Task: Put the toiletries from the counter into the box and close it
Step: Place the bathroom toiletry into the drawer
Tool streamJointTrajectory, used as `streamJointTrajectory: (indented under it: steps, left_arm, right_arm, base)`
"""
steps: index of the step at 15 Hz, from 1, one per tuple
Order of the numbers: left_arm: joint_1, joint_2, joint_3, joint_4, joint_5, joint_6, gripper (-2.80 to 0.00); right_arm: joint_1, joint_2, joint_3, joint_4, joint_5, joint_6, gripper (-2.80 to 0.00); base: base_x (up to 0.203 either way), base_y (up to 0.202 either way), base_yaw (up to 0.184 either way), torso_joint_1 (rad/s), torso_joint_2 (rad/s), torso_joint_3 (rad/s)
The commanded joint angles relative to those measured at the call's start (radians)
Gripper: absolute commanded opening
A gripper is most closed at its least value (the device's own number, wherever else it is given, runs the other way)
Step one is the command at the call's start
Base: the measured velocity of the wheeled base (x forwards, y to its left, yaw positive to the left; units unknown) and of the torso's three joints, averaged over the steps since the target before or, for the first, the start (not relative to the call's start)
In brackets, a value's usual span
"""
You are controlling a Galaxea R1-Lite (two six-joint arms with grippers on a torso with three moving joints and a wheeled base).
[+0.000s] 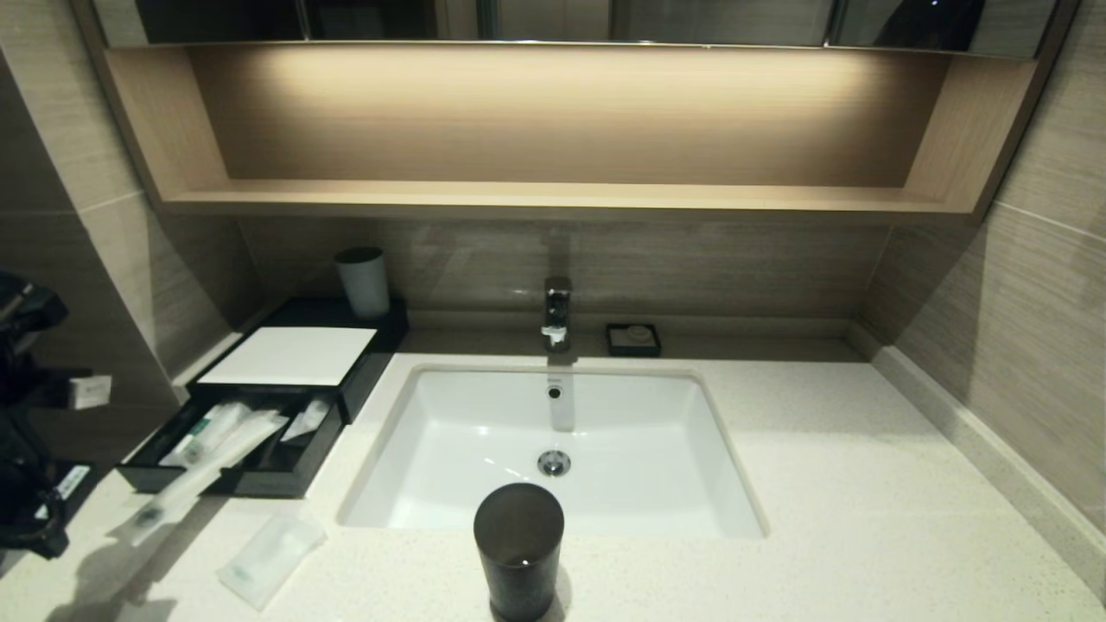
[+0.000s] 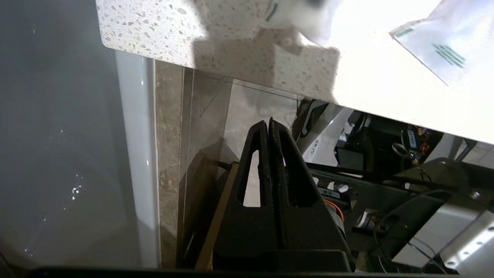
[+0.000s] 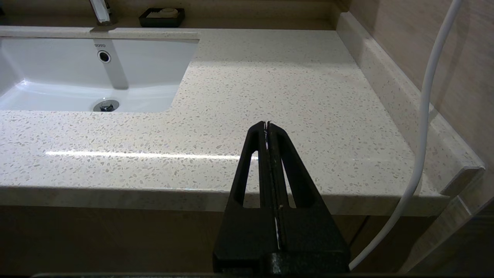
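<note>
Head view alone shows the box (image 1: 259, 415) drawer open; both grippers' jaws pressed together, empty.

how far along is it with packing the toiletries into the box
Barely started. The box has its drawer open with some packets inside. One long packet hangs over the drawer's front onto the counter; the sachet lies on the counter. Nothing is in hand: left gripper and right gripper are shut, empty, off the counter edge. Closing remains.

Off-white speckled stone surface (image 1: 864, 484), white basin (image 1: 484, 432), black box (image 1: 259, 471) with white sheet top (image 1: 289, 356), translucent white sachet (image 1: 270, 557) printed green, dark tumbler (image 1: 518, 549)
</note>
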Motion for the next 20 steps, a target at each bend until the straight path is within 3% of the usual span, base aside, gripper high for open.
streamJointTrajectory:
  steps: [1, 5, 8, 20]
  left_arm:
    - [0.008, 0.042, 0.026, -0.018, 0.017, 0.001, -2.8]
    - [0.008, 0.076, 0.05, -0.041, 0.025, -0.003, -2.8]
    - [0.008, 0.093, 0.089, -0.122, 0.023, -0.004, -2.8]
    - [-0.004, 0.13, 0.087, -0.217, 0.013, -0.01, -2.8]
  right_arm:
    - [0.001, 0.0, 0.002, 0.0, -0.001, 0.0, -2.8]
    - [-0.001, 0.0, 0.002, 0.0, -0.001, 0.0, -2.8]
    - [0.0, 0.0, 0.002, 0.0, -0.001, 0.0, -2.8]
    - [0.001, 0.0, 0.002, 0.0, -0.001, 0.0, -2.8]
  base:
    - [0.0, 0.0, 0.0, 0.0, 0.0, 0.0]
    - [0.0, 0.0, 0.0, 0.0, 0.0, 0.0]
    - [0.0, 0.0, 0.0, 0.0, 0.0, 0.0]
    - [0.0, 0.0, 0.0, 0.0, 0.0, 0.0]
